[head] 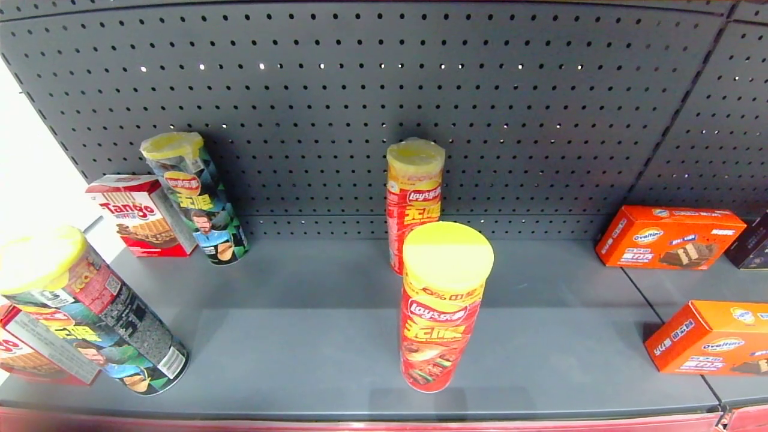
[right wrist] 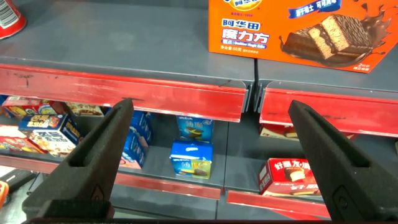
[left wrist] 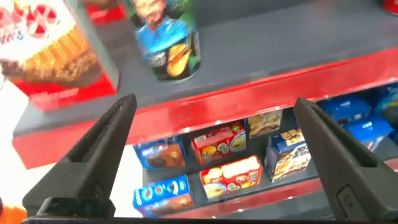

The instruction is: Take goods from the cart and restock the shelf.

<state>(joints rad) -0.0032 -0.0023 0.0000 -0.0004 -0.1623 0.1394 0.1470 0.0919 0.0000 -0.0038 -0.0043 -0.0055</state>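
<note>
Evidently nothing was gripped by either arm. The left tool was held spread wide and empty before the red front rail of the grey metal shelf, at the end where a blue-and-green patterned crisp canister and a red cardboard wafer box stood near the edge. The right tool was likewise spread and empty, faced toward that rail below an orange cardboard chocolate-bar box. Both were judged to be held back and opened in readiness, since the next item was yet to be taken from the cart.

On the shelf, the stocked goods were set in files running front to back, presumably so that each kind faced the aisle. A red cylindrical crisp canister with a yellow lid stood upright at the middle front, with a second red canister close behind it. A further patterned canister and wafer box stood at the back left, against the grey perforated back panel. A second orange box lay at the back right, beside a dark box.

Bare shelf was left between these files. The tall front canisters were judged the likeliest obstruction, easily toppled by a reach toward the back. Small blue and red boxes were ranged on the lower shelf beneath.
</note>
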